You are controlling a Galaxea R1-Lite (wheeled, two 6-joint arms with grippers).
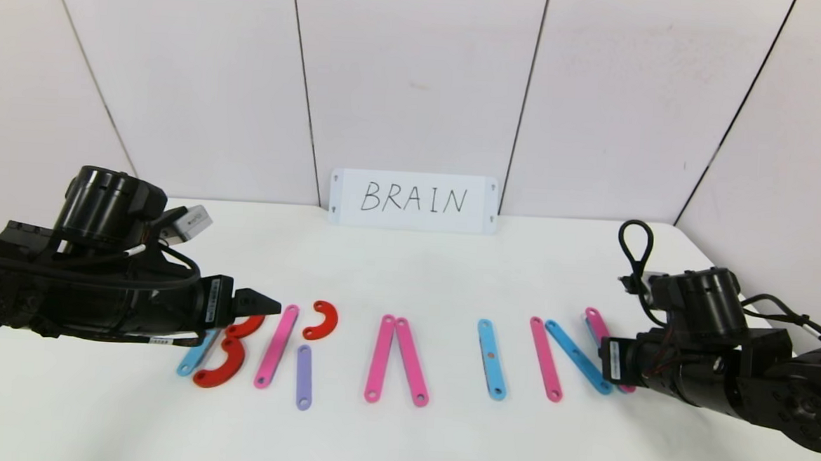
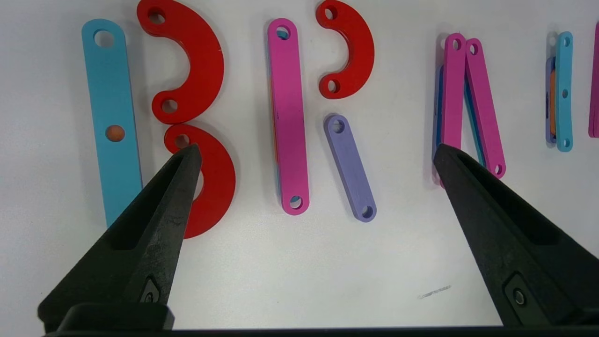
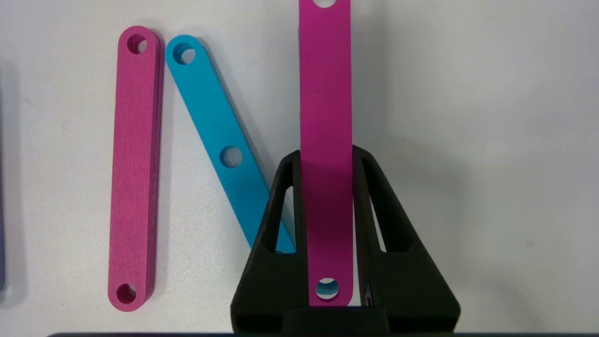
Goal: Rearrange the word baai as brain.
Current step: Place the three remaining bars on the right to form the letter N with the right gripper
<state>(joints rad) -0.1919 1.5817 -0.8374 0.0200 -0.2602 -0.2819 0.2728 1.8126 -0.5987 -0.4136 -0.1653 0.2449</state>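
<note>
One stiff, light pink bar [image 3: 325, 93] sits edge-clamped in the right gripper [image 3: 326, 159], likely slippery; left gripper [image 2: 318, 154] gapes wide above the letters

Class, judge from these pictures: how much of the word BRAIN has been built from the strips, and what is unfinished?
B, R, A and I look laid out: the lilac bar forms R's leg, the light-blue bar is I. In hand: the right gripper is shut on the pink bar, N's last stroke, beside the blue diagonal. Left: releasing it; the A has no crossbar. The left gripper hovers open over B and R.
</note>
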